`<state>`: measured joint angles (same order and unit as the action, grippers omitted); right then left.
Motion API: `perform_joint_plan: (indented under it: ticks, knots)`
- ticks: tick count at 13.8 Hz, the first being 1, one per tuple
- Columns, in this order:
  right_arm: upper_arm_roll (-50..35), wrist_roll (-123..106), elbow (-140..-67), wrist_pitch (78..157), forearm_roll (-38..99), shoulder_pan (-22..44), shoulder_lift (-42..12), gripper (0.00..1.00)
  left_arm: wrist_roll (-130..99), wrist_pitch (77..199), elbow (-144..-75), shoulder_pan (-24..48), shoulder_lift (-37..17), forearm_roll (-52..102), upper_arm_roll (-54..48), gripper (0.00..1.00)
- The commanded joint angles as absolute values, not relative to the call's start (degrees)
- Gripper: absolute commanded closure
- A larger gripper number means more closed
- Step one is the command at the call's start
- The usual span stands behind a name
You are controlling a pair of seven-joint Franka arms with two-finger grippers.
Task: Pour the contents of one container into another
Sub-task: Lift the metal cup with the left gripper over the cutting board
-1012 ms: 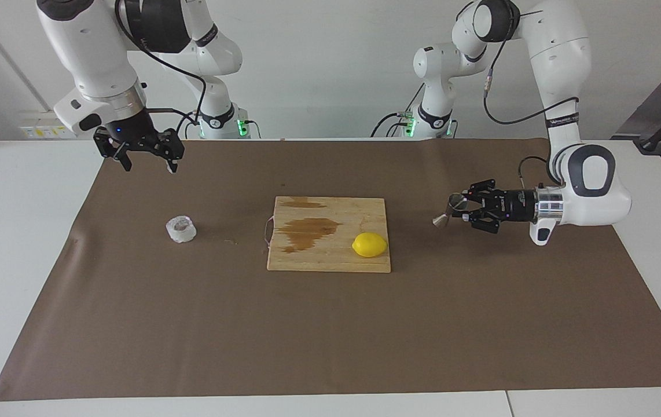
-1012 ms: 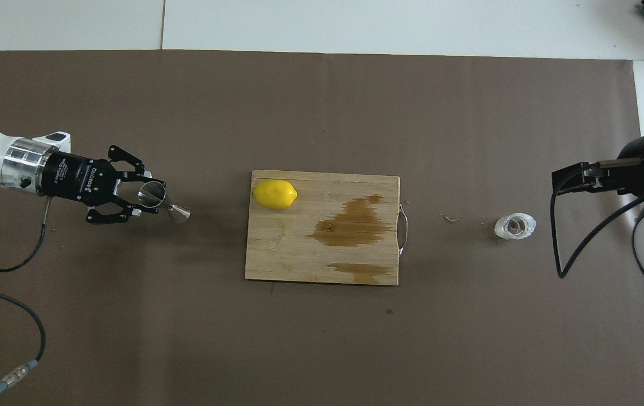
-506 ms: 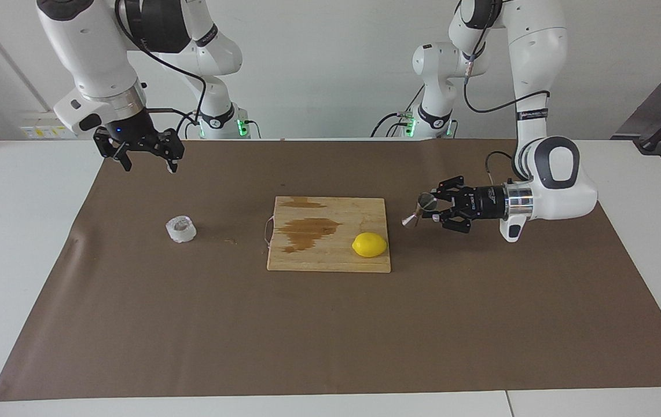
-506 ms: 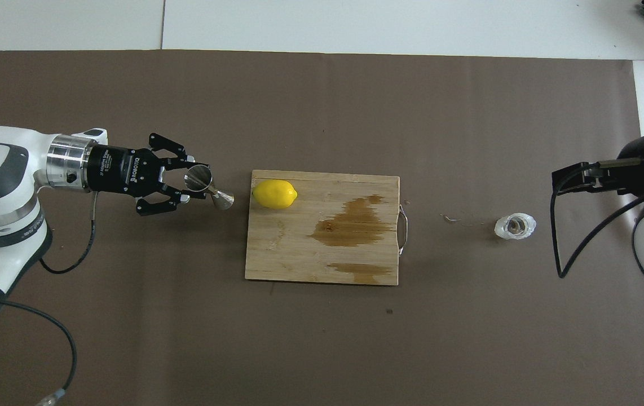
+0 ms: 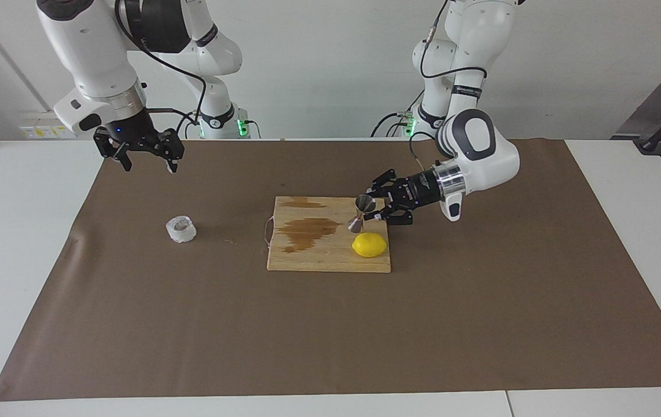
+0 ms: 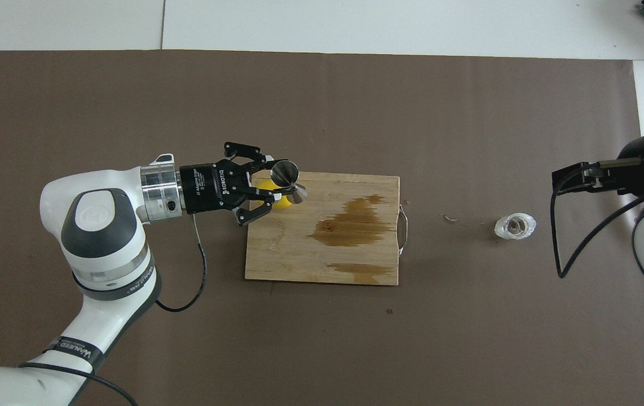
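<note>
Carrying the steel jigger (image 5: pixel 360 212) clamped around its larger cup, the left gripper (image 5: pixel 372 209) hangs over the cutting board (image 5: pixel 307 260), above the lemon (image 5: pixel 369 245); the sideways grip keeps the jigger roughly upright, presumably to receive liquid; the whitish cup (image 5: pixel 181 229) stands on the brown mat (image 5: pixel 330 324) toward the right arm's end, well apart; the right gripper (image 5: pixel 144 159) waits spread wide above the mat, nearer the robots than the cup, likely to descend on it.

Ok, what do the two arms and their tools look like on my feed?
Both arms are glossy white with dark grey joint panels and silver wrist rings. The left tool is black with linked fingers and white lettering on its body; a thin black cable loops from its wrist. The right tool is also black, with a black cable running up its arm. Green lights glow at both bases.
</note>
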<state>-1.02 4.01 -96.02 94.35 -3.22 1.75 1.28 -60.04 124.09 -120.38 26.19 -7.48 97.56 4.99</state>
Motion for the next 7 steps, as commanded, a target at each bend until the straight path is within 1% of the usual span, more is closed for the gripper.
perform_joint_plan:
  ticks: [1,5,7]
  knots:
    - [-1.5,4.2,-97.7,95.3,-1.7,0.8,2.7,0.0,-55.8,135.8,-124.2,34.4,-4.7,108.3,6.0,1.0]
    - [-1.5,4.1,-97.7,94.6,-1.7,0.8,2.8,0.0,-51.1,147.5,-124.2,43.8,-5.9,120.8,6.0,1.0]
    - [-1.5,4.1,-97.7,94.7,-1.7,1.0,2.7,0.0,-47.7,151.8,-123.7,46.1,-6.8,124.0,5.5,1.0]
